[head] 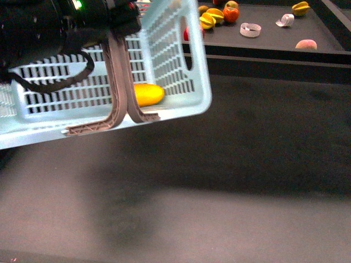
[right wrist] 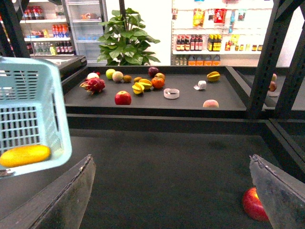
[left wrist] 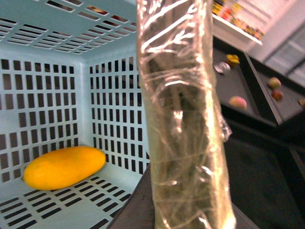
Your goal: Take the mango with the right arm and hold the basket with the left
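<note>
The basket (head: pixel 170 71) is pale blue plastic with slotted walls and an oval hand hole, hanging tilted above the dark matte table (head: pixel 230 181); its two grey-brown ribbed handles (head: pixel 122 82) run up together into the left arm (head: pixel 55 24), a thick black cylinder with a green light and a looping black cable. In the left wrist view one handle, wrapped in crinkled clear film, fills the middle; the dark tips of the left jaws show at the bottom, on either side of it. The mango (head: pixel 148 94), smooth, oval and yellow-orange, lies on the slotted basket floor against a side wall; the left wrist view shows it most clearly (left wrist: pixel 64 167). The right gripper (right wrist: pixel 174 200) shows only in its own wrist view, its two dark grey fingers (right wrist: pixel 66 200) spread wide with nothing between them, held back well above the table. That view shows a red apple (right wrist: pixel 255 204) near one finger, and a raised shelf (right wrist: pixel 228 98) with mixed fruit behind.
</note>
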Action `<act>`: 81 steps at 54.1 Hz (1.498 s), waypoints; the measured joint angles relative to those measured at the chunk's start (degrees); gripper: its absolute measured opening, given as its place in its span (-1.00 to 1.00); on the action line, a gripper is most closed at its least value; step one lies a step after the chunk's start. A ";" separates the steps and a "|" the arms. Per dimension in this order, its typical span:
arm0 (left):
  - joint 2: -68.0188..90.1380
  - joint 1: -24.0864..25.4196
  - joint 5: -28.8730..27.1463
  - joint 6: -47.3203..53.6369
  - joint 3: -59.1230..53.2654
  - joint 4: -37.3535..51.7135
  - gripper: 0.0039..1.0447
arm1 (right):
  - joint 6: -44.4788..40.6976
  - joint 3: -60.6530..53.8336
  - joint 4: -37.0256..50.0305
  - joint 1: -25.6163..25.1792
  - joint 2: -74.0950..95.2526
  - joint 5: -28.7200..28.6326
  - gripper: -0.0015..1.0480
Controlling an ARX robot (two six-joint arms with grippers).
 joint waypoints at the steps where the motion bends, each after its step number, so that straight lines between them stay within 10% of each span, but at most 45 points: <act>1: 0.31 0.59 -1.16 -1.42 0.92 -0.96 -0.85 | 0.02 0.00 0.00 0.00 0.00 0.00 0.85; 29: 12.39 11.37 -9.90 -46.86 19.56 -19.21 -0.85 | 0.00 0.02 0.00 0.00 0.00 -0.02 0.85; 65: 23.19 14.75 -9.57 -59.39 29.38 -25.92 -0.85 | 0.00 0.00 0.00 0.00 -0.02 0.00 0.85; 81: 21.40 14.71 -10.67 -60.11 28.09 -27.76 0.26 | 0.00 0.00 0.00 0.00 -0.02 -0.02 0.85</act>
